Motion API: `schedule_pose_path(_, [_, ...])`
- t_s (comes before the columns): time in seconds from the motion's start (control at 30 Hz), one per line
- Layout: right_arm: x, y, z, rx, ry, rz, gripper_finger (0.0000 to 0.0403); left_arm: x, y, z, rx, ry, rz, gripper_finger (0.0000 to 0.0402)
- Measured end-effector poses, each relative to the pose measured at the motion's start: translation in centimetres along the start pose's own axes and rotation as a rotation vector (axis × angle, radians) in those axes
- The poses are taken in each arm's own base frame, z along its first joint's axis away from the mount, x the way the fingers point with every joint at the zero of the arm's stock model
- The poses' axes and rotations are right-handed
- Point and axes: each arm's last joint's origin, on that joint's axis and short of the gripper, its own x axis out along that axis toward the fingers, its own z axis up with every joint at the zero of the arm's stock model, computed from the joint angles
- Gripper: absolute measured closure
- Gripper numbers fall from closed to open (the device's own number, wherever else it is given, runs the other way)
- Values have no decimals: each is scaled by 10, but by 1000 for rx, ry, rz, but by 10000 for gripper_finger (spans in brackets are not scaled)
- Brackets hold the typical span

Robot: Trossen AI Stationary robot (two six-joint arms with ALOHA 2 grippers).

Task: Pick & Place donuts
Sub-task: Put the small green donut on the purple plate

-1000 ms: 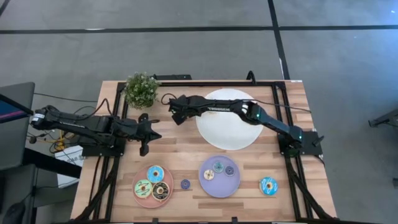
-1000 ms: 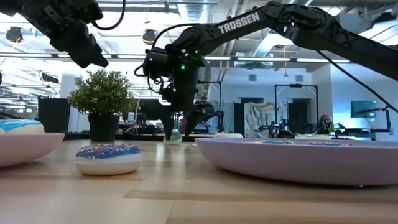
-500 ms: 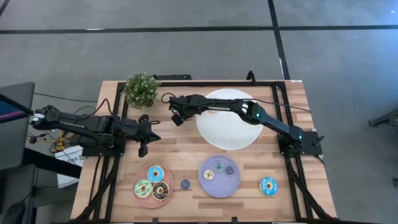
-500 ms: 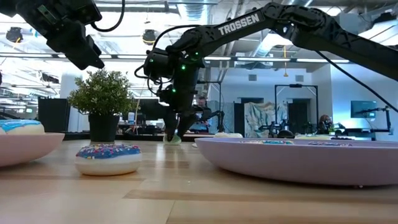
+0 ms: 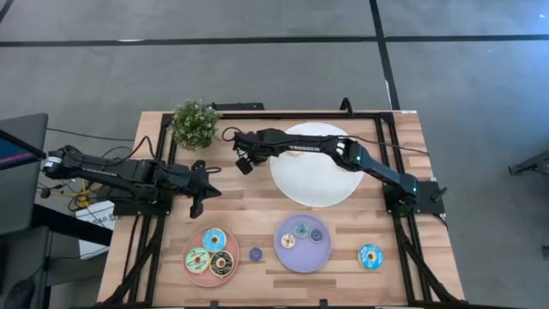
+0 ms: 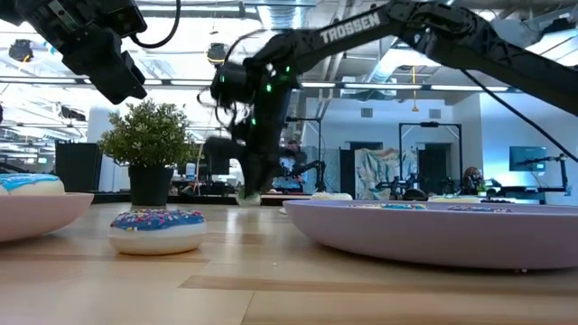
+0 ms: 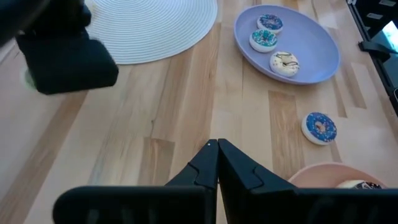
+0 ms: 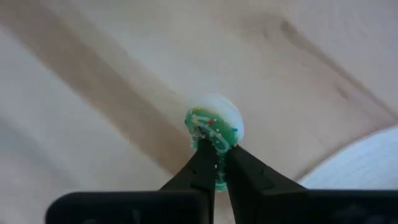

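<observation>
My right gripper (image 5: 244,164) is shut on a tiny green-iced donut (image 8: 212,126) just left of the white plate (image 5: 313,163); in the low view (image 6: 247,192) it is low over the table. My left gripper (image 5: 209,185) is shut and empty above the table's left middle, and it also shows in its own wrist view (image 7: 217,154). A pink plate (image 5: 190,270) holds three larger donuts (image 5: 214,239). A purple plate (image 5: 303,259) holds three tiny donuts (image 5: 301,229). A tiny purple donut (image 5: 256,254) and a blue donut (image 5: 371,256) lie flat on the table. My right gripper pinches the tiny green donut by its rim (image 8: 215,144) between its two fingertips (image 8: 200,163). The fingers come from above, pointing down. Whether the donut is clear of the table I cannot tell.
A potted plant (image 5: 195,123) stands at the far left, close to my right gripper. Bare wood lies between the white plate and the two plates near the front edge. Black frame rails run along the table's left and right sides.
My right gripper has come down onto the tiny green donut and shut on it, and it now stands a little higher in the low view. My left arm has shifted slightly.
</observation>
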Motion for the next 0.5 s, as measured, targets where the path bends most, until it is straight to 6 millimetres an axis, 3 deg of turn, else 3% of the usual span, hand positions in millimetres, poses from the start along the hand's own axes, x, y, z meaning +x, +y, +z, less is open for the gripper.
schedule_pose_path(0.23, [-77,0,-7,-95,99,113,399,0,0,0,6,2,1,401])
schedule_pose_path(0.5, [-157,28,-63,-273,222,99,400,0,0,0,28,4,-5,401])
